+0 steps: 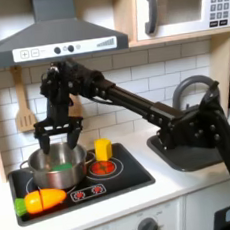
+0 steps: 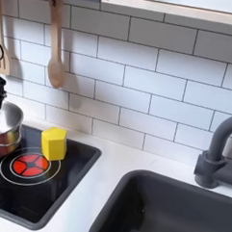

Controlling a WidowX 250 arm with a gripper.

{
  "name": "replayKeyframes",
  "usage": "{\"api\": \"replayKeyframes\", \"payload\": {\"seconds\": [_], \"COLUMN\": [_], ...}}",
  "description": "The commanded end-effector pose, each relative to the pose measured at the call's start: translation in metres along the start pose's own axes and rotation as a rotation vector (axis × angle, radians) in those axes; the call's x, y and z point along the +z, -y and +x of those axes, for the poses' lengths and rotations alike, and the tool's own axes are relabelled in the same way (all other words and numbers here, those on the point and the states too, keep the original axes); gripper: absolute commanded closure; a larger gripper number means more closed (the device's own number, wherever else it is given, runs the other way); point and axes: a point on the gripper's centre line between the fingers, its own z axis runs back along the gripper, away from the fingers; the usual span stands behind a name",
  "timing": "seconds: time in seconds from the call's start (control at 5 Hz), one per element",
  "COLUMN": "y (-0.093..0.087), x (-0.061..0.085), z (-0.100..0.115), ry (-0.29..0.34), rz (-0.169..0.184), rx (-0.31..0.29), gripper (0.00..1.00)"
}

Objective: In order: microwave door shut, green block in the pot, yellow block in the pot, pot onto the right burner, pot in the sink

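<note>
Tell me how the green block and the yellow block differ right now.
The green block lies inside the pot, under the open gripper; the yellow block stands upright on the stovetop, to the pot's right in the first exterior view. The green one is partly hidden by the pot's wall; the yellow one shows fully. Both are small, bright blocks.

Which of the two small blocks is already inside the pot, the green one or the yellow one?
The green block lies inside the pot, under the open gripper. The yellow block stands outside on the stove, at the pot's right in the first exterior view.
</note>
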Motion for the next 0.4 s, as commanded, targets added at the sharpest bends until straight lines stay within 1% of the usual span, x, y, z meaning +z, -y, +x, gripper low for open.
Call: {"api": "replayKeyframes", "payload": {"seconds": [0.0, 0.2], "y": [0.0049, 0.0059], "x": [-0.0065, -0.0044], "z": [-0.0012, 0.0002], "ry": [-0.023, -0.017], "rz": [-0.018, -0.024], "rx": [0.011, 0.018], "gripper": [0.0, 0.0]}}
